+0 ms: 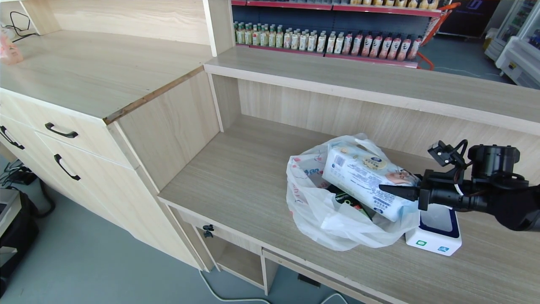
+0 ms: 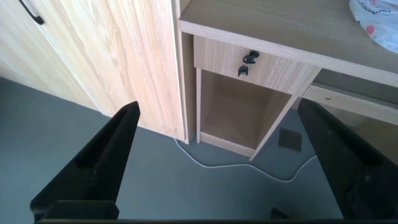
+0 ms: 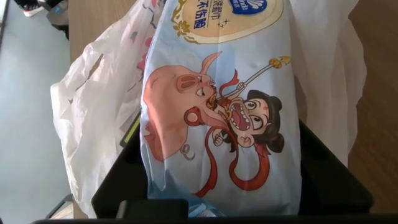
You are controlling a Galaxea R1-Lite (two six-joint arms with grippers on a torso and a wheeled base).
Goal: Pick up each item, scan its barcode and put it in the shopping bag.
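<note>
A white plastic shopping bag (image 1: 333,219) sits open on the lower wooden counter (image 1: 236,177). A white-and-blue pack of wipes (image 1: 363,177) with a cartoon print lies tilted in its mouth, over a dark green item (image 1: 348,200). My right gripper (image 1: 394,192) comes in from the right, shut on the end of the pack. In the right wrist view the pack (image 3: 217,106) sits between both black fingers (image 3: 124,180), with the bag (image 3: 93,106) beneath. My left gripper (image 2: 224,162) hangs open low beside the counter, above the grey floor, holding nothing.
A white scanner box (image 1: 436,236) with a dark top stands right of the bag, under my right arm. A raised ledge (image 1: 379,84) runs behind the counter. A taller cabinet with drawers (image 1: 63,139) stands left. A cable (image 2: 249,168) lies on the floor under the desk.
</note>
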